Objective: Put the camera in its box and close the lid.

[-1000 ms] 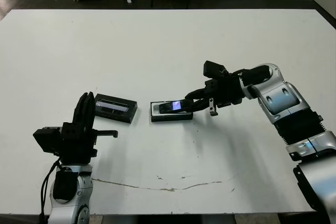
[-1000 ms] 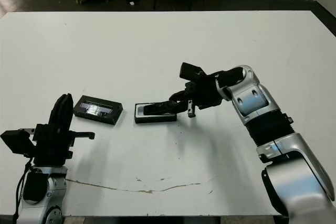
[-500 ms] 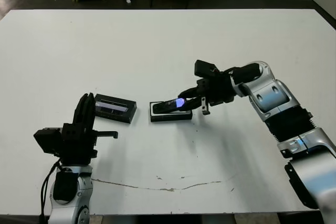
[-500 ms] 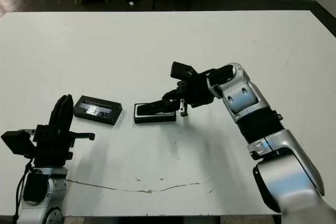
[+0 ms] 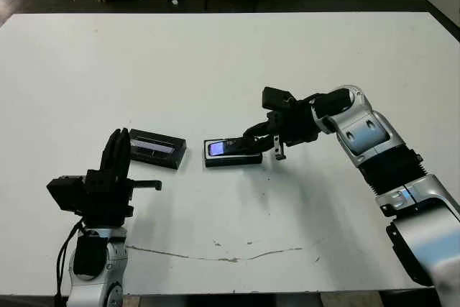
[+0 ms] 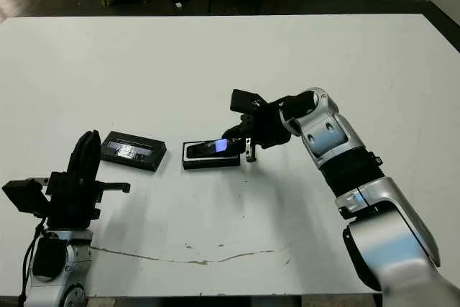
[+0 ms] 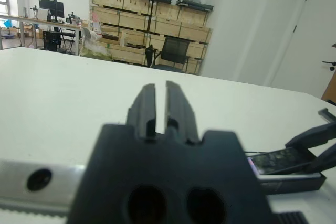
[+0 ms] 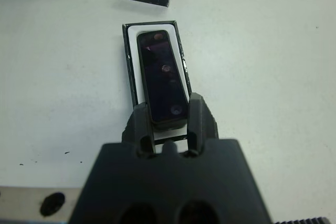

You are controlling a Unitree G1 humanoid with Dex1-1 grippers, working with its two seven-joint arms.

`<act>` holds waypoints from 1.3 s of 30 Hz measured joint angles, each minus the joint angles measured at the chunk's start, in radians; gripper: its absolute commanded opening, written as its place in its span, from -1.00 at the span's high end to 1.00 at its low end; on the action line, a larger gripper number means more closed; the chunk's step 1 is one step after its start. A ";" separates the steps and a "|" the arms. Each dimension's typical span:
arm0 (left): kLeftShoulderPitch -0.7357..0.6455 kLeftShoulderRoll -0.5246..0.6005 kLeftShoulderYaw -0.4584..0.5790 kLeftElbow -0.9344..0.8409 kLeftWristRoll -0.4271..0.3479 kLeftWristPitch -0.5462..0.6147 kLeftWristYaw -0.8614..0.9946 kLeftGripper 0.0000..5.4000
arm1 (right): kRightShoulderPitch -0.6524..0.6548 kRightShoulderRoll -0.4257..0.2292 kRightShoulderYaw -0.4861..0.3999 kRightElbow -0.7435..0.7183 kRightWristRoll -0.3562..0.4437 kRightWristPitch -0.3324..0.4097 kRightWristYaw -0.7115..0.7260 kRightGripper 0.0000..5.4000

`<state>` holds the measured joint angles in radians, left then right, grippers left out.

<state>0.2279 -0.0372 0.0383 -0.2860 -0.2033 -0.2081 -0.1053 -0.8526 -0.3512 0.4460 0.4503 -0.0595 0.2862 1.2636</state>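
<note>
Right wrist view: camera clamped at its near end between the two black fingers of the right gripper, lying lengthwise over the white-lined box, far end seemingly down in the lining, gripped end apparently a little raised. Head views: box at mid-table, bluish reflection on the camera's glossy front, lid just to the left on the white table, apart from the box and not yet fitted. Left gripper idle near the table's front edge, raised close beside the lid, fingers drawn nearly together around nothing. Judged stage: seating the camera, release not yet made. Risks from here: letting go while the gripped end sits high or skewed, leaving the camera propped on the box rim; fingers catching the box walls on withdrawal and dragging the light box along; lid later refusing to close over a camera not lying flat.
</note>
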 measured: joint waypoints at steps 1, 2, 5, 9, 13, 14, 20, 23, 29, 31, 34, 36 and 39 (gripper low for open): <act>0.000 0.000 0.000 0.000 -0.001 0.000 0.000 1.00 | 0.001 -0.001 0.000 -0.005 -0.002 0.001 -0.002 0.98; 0.000 0.000 0.000 0.000 -0.003 0.000 -0.001 1.00 | 0.001 -0.001 0.000 -0.010 -0.005 0.001 -0.003 0.98; 0.000 0.000 0.000 0.003 -0.003 -0.001 -0.004 1.00 | 0.002 0.000 -0.003 -0.023 -0.005 0.041 -0.004 0.92; 0.000 0.000 -0.001 0.003 0.000 -0.002 -0.003 1.00 | 0.001 0.007 -0.013 -0.030 0.007 0.100 -0.013 0.61; 0.000 0.000 -0.001 0.006 0.000 -0.004 -0.004 1.00 | 0.000 0.012 -0.015 -0.054 0.007 0.108 -0.026 0.27; 0.000 0.000 -0.001 0.008 0.000 -0.007 -0.004 1.00 | 0.000 0.013 -0.016 -0.056 0.010 0.108 -0.028 0.19; 0.000 0.000 -0.001 0.012 0.000 -0.014 -0.006 1.00 | -0.001 0.014 -0.025 -0.057 0.025 0.109 -0.029 -0.29; 0.000 0.000 -0.001 0.012 0.003 -0.014 -0.006 1.00 | -0.005 0.014 -0.029 -0.058 0.026 0.109 -0.029 -0.52; 0.000 -0.001 -0.002 0.012 0.002 -0.014 -0.006 1.00 | -0.006 0.012 -0.048 -0.061 0.038 0.107 -0.029 -1.00; 0.000 -0.001 -0.003 0.012 0.003 -0.014 -0.004 1.00 | -0.007 0.011 -0.075 -0.076 0.059 0.111 -0.033 -0.98; 0.000 -0.002 -0.004 0.012 0.006 -0.014 -0.002 1.00 | 0.000 0.009 -0.151 -0.126 0.107 0.125 -0.093 -0.77; 0.000 -0.002 -0.004 0.012 0.008 -0.014 -0.002 1.00 | 0.032 0.012 -0.226 -0.208 0.137 0.149 -0.192 -0.60; 0.000 -0.002 -0.003 0.012 0.006 -0.014 -0.002 1.00 | 0.131 0.026 -0.326 -0.350 0.184 0.176 -0.341 -0.35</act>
<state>0.2277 -0.0389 0.0357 -0.2742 -0.1969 -0.2224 -0.1068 -0.7211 -0.3250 0.1195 0.1006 0.1249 0.4619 0.9229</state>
